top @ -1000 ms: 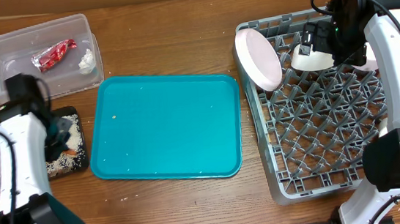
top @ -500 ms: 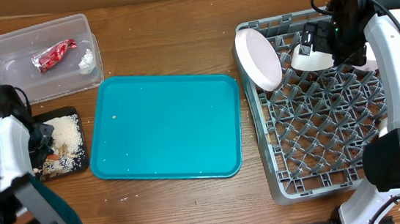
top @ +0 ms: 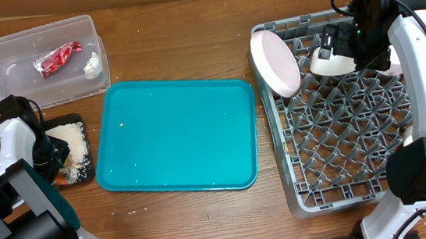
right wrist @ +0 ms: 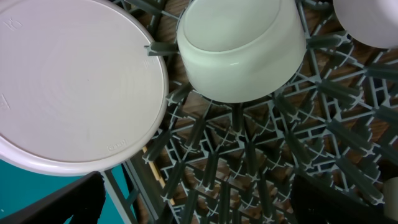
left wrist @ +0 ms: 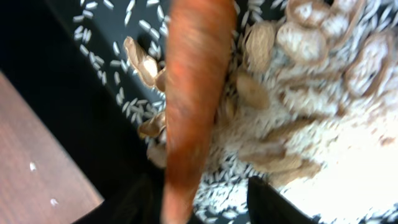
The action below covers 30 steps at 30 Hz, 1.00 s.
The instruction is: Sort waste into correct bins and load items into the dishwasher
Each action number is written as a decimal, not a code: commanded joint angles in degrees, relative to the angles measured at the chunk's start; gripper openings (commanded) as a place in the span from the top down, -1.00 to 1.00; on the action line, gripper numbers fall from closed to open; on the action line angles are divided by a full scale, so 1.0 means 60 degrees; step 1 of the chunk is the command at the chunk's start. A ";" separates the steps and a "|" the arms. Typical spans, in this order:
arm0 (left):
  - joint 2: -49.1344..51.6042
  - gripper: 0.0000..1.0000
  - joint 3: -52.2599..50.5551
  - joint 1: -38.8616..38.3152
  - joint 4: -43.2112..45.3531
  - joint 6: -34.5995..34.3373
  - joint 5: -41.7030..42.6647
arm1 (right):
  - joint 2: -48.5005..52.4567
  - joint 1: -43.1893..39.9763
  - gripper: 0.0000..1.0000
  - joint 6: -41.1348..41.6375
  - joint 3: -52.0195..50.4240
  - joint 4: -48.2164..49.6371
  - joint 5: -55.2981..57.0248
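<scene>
Overhead: clear tub (top: 3,53) is sitting at the back-left of the bench (top: 181,28), holding the red wrapper (top: 57,58) and the white scrap (top: 93,63). Black tray (top: 84,167) is lying just in front of the tub, carrying the beige food bits (top: 70,137); left arm (top: 8,147) is reaching over its left half and hiding that part. Teal tray (top: 175,135) is sitting mid-bench, between the black tray and the grey rack (top: 342,162). White plate (top: 274,61) is standing on edge at the rack's back-left corner, and the right arm (top: 417,45) is hovering over a white bowl (top: 331,64) at the back of the rack. Left wrist: carrot (left wrist: 193,93) is lying on the black tray on top of the food bits. Left fingers (left wrist: 134,202) are sitting either side of its near end, released, with a visible gap on one side. Right wrist: right fingers (right wrist: 56,202) are spread wide, gripping nothing. They are hanging above the rack lattice with the plate off to the left and the bowl ahead, rim down. A second white cup (right wrist: 373,22) is showing at the top-right corner.
</scene>
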 commanded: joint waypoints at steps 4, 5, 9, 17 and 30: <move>0.0051 -0.21 0.1749 0.0029 -0.1446 0.0820 0.0164 | -0.0302 0.0004 -0.97 -0.0073 0.0193 0.0193 -0.0058; 0.0051 -0.22 0.2142 0.0004 -0.1734 0.0918 0.0266 | -0.0302 0.0004 -0.99 -0.0073 0.0193 0.0302 -0.0062; -0.0018 -0.25 0.3701 -0.0244 -0.2612 0.1880 0.1504 | -0.0302 0.0058 -1.00 -0.0208 0.0193 0.0914 -0.0342; -0.0160 -0.57 0.5136 -0.1818 -0.3938 0.4663 0.3304 | -0.0302 0.0459 -1.00 -0.1916 0.0193 0.1443 -0.1927; -0.0739 -0.61 0.4841 -0.3093 -0.6892 0.5213 0.3854 | -0.0499 0.0353 -1.00 -0.1355 0.0149 0.0186 -0.1290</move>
